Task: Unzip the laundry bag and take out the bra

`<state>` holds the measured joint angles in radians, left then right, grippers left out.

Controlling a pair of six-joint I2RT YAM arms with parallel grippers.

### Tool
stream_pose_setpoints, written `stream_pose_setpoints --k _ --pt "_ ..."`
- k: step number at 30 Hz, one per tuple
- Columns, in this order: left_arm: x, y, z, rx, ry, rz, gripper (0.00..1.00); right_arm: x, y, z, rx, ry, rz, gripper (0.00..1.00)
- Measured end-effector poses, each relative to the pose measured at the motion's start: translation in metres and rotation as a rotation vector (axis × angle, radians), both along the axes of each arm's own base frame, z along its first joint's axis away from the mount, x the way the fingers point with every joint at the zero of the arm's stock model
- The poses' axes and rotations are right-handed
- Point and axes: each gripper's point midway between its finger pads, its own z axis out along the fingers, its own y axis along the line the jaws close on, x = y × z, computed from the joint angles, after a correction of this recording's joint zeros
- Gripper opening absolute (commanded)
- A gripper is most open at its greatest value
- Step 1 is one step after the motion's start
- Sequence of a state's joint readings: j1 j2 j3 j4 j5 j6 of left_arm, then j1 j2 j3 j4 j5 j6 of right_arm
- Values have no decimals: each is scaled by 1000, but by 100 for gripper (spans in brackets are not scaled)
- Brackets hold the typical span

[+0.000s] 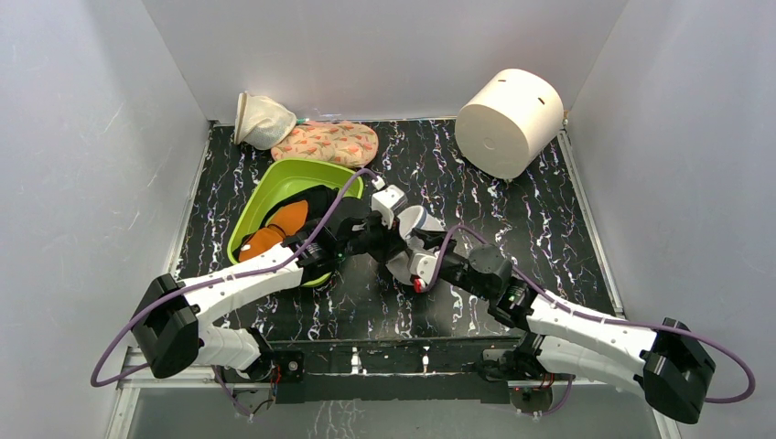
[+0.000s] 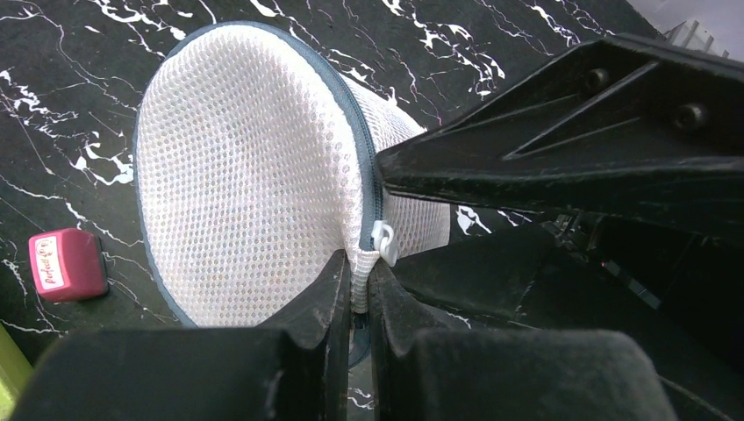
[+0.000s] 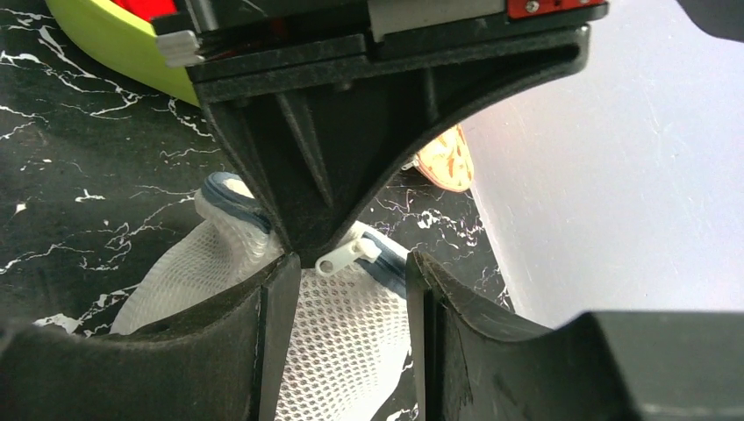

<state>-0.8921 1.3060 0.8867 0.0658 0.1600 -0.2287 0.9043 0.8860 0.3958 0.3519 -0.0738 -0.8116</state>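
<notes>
The laundry bag [image 2: 246,175], a round white mesh dome with a dark zip round its rim, lies mid-table between the two arms [image 1: 420,219]. My left gripper [image 2: 355,285] is shut on a fold of mesh at the rim, just below the white zip pull [image 2: 383,242]. My right gripper [image 3: 351,294] is open, with mesh lying between its fingers. The zip pull [image 3: 346,255] sits just beyond its tips, under a left finger [image 3: 325,167]. The zip looks closed where it shows. The bra is hidden.
A lime basin [image 1: 274,183] holding orange and black clothes [image 1: 279,229] sits left of the bag. A cream mesh pouch [image 1: 261,121] and a floral mitt [image 1: 328,144] lie at the back left. A big white cylinder [image 1: 508,121] stands back right. A small red block [image 2: 66,263] lies nearby.
</notes>
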Motion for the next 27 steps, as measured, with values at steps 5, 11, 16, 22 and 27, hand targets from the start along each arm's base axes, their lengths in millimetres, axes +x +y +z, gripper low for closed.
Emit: stream_pose_setpoints --k 5,11,16,22,27 --pt "2 1 0 -2 3 1 0 -2 7 -2 -2 -6 10 46" --pt "5 3 1 -5 2 10 0 4 6 0 6 -21 -29 41" --pt "7 3 2 -8 -4 14 0 8 2 2 10 -29 -63 37" --pt "3 0 0 -8 8 -4 0 12 -6 12 34 -50 -109 36" --pt "2 -1 -2 -8 15 -14 0 11 -9 11 41 -54 -115 34"
